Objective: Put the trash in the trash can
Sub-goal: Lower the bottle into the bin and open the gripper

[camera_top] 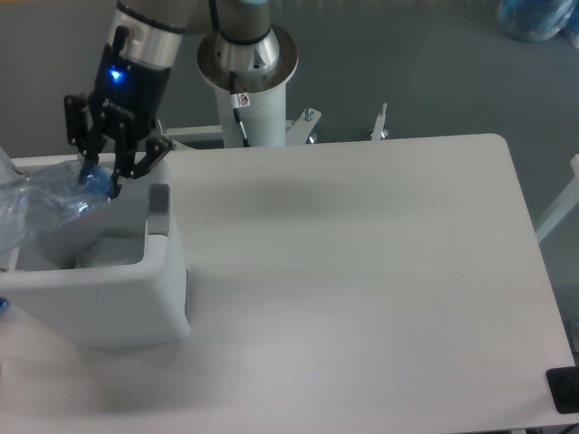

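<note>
Grey carpeted floor (434, 72) fills the upper part of the view, and below it a white desk (362, 271) with rounded corners takes up most of the picture. At the desk's left edge stands the trash can (109, 298), a large white boxy bin with its top open; its hinged lid (9, 167) is only partly visible at the left border. A grey tab (159, 210) sits on the rim on the side facing the middle of the desk. Inside the can, low against its near wall, lies a pale crumpled wrapper (109, 250), too blurred to read any label.

The arm comes down from its white pedestal (246, 86) behind the desk, with a blue light glowing on the wrist. Its pincer (98, 181) hangs over the back rim of the trash can, fingers pressed in on the blue cap end of the water bottle (41, 212). The bottle is clear plastic, motion-blurred, lying nearly level and tilted slightly downward to the left, its body stretched across the can's open mouth and running off the left edge of the frame.

A bluish plastic bag (538, 18) lies on the floor at the top right corner, and a dark flat object (565, 391) sits at the lower right edge, its identity unclear.
</note>
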Robot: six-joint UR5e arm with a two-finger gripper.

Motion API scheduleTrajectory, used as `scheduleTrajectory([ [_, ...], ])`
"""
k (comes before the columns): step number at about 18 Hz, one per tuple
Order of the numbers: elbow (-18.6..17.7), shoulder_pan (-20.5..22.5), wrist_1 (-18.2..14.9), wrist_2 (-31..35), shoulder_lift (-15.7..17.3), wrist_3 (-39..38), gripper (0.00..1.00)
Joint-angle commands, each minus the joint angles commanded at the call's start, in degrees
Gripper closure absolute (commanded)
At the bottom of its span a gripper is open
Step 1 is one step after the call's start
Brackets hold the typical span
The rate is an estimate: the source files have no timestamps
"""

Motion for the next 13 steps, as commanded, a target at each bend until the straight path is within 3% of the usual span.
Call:
scheduleTrajectory([
  [6,0.0,-0.2,0.2,0.0,0.0,0.4,0.61],
  [10,-0.3,-0.2,0.0,0.1,0.2,0.2,0.6],
  [13,-1.1,-0.2,0.1,0.3,0.4,0.4,0.5],
])
